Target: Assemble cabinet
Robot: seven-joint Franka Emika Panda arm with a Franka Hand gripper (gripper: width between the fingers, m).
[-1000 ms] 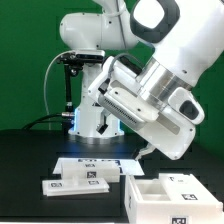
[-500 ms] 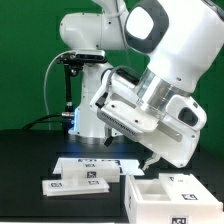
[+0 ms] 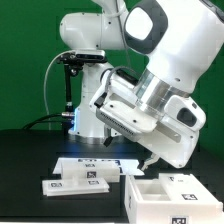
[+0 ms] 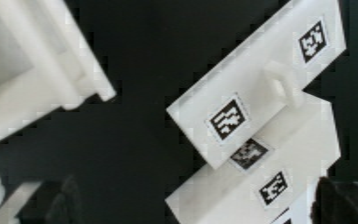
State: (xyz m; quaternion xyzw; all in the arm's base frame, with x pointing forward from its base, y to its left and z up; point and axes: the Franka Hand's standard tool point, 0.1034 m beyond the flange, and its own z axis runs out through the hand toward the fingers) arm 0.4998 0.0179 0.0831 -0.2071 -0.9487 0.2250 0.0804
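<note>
The cabinet's white box (image 3: 160,196) with inner compartments stands at the front, on the exterior view's right. Two flat white panels (image 3: 84,181) with square tags lie to its left. My gripper (image 3: 149,158) hangs above the table between the box and the panels, pointing down. In the wrist view the box (image 4: 34,70) and the tagged panels (image 4: 247,110) lie below, with dark table between them. My gripper (image 4: 197,206) is open, its dark fingertips (image 4: 43,206) wide apart and holding nothing. A panel corner lies beneath them.
The marker board (image 3: 97,161) lies flat behind the panels. The arm's white base (image 3: 90,118) and a black stand (image 3: 68,85) rise at the back before a green curtain. The table top is black.
The arm's forearm and wrist moved slightly down and turned. The gripper stayed open. The parts on the table did not move.
</note>
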